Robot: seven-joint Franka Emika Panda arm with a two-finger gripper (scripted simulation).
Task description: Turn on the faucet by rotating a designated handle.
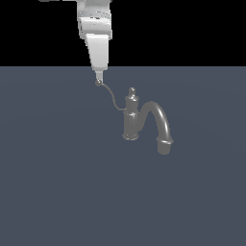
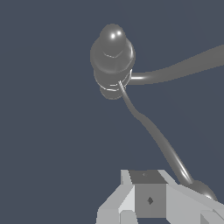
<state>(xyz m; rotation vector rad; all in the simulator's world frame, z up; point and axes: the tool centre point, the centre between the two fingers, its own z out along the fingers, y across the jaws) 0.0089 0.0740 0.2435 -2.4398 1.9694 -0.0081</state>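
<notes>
Faucet (image 1: 131,120) stands upright on the flat grey-blue surface (image 1: 53,192), a little toward the exterior view's right of centre, with its thick arched spout (image 1: 161,120) curving away to that view's right and ending in a flared mouth. From the upper body, just under the knob on top, the handle (image 1: 111,97) runs out the other way: a thin curved wire that rises toward the exterior view's left and ends in a small ball tip (image 1: 99,82).

The pincer (image 1: 98,77) hangs point-down from the white arm directly over that ball, and its tip looks to be touching or right at it. In the wrist view the ball (image 2: 202,190) sits just beside the pale finger blocks (image 2: 148,199), off to one side of them and seemingly not between them, while the wire sweeps from there across to the faucet body (image 2: 112,61). How wide the fingers stand cannot be told from either view, nor whether they have any hold on the ball.

What matters for the coming move is that the handle's long axis reaches from the pincer back to the faucet body, so the body is the pivot and the pincer is at the far end of the lever. A turn would probably call for a sideways sweep across that axis, along an arc around the body, not a push along the wire.
</notes>
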